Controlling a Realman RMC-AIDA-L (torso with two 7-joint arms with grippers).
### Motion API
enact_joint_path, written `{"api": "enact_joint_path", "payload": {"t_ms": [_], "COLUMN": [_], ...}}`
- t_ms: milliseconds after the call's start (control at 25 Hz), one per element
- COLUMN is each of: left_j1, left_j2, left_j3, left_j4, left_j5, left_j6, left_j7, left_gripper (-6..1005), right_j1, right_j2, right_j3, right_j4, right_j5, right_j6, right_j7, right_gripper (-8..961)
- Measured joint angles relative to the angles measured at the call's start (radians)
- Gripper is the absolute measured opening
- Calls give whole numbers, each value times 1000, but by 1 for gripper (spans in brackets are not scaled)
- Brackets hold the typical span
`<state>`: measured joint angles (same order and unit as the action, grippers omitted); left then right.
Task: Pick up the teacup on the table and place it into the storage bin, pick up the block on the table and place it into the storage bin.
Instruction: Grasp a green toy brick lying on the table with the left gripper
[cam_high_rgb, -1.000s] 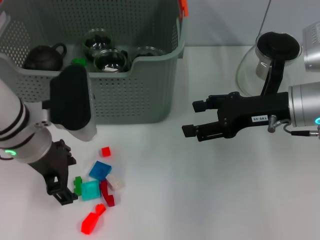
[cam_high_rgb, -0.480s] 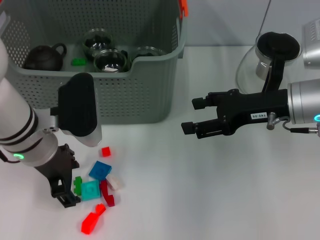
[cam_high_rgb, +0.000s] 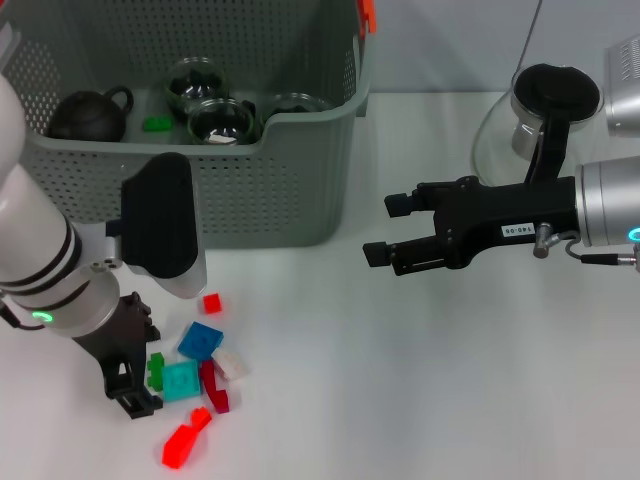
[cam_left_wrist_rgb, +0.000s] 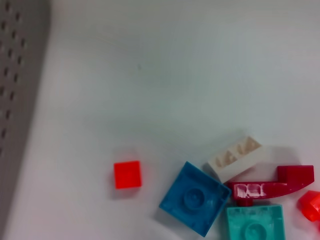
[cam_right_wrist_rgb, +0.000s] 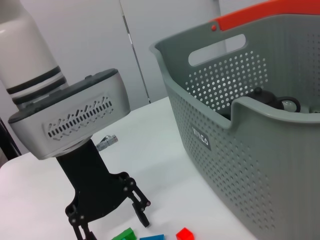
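My left gripper (cam_high_rgb: 133, 388) hangs low over the table (cam_high_rgb: 400, 380) with its fingers spread, just beside a green block (cam_high_rgb: 156, 369) at the edge of the scattered blocks. My right gripper (cam_high_rgb: 385, 232) hovers open and empty, right of the bin (cam_high_rgb: 250, 190), where 3 glass teacups (cam_high_rgb: 222, 120) already sit.

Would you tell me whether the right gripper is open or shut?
Open: in the head view the right gripper holds its fingers apart, with nothing between them.
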<state>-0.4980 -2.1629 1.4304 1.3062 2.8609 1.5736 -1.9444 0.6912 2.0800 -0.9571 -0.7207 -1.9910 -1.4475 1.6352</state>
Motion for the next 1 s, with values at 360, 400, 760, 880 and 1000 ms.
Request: {"api": "enact_joint_path", "payload": {"t_ms": [360, 400, 760, 880, 1000], "left_j1": [-5, -9, -12, -10, 0], "left_j2": [0, 0, 0, -1, -2], "left_j3": [5, 3, 8, 8, -42], "left_j4": [-9, -10, -21, -13, 62], "left_j5": [-1, -2, -1, -1, -2], "left_j6": [5, 13, 21, 36, 98], "left_j7": [-12, -16, -18, -19, -30], "left_gripper": [801, 798, 473, 402, 408], "right_j1": [-3, -3, -8, -8, -8], "right_j2": [0, 0, 1, 1, 1], "right_j3": [0, 0, 0, 0, 0], "right_j4": [0, 0, -3, -3, -3], "right_j5": [0, 0, 0, 0, 0], "right_j6": [1, 1, -2, -5, -7], "right_j7": [0, 0, 0, 0, 0], "right_gripper": [885, 885, 884, 884, 884]}}
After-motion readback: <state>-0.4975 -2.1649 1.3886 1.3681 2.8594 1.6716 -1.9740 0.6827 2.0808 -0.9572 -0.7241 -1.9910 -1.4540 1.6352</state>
